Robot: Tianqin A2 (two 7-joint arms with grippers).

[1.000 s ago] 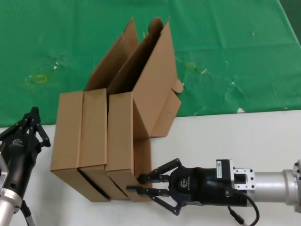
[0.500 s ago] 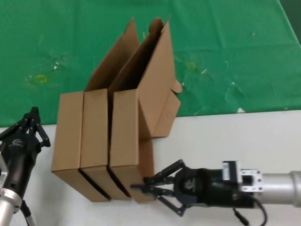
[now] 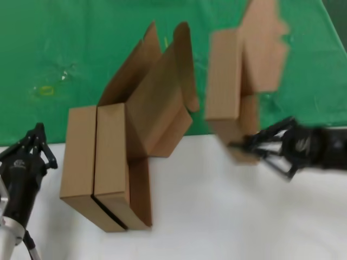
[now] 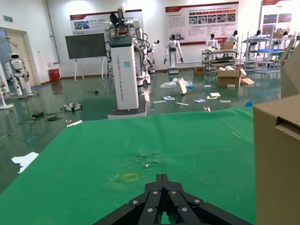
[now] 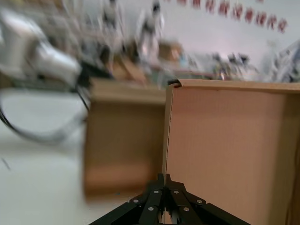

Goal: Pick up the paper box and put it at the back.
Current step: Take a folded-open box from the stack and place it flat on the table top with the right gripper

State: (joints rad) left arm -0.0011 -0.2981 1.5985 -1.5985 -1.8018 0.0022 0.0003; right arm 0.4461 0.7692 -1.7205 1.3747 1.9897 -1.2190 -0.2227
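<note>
L gripper (image 3: 37, 142): parked at table's L edge, beside the stack; fingertips pressed together, idle.
Stack (image 3: 103, 168): two boxes on edge on white table (image 3: 217, 216), touching side by side, lids propped open toward the back; prob. stood upright so a wall edge can be nipped.
Box (image 3: 223, 81): airborne R of stack, clear of it, over the table/cloth border; lid hangs open.
R gripper (image 3: 244, 145): pinching box's lower wall edge, carrying it; thin-edge pinch, so prob. prone to swing.
Green cloth (image 3: 65, 43): drop zone at back, box not yet down.
</note>
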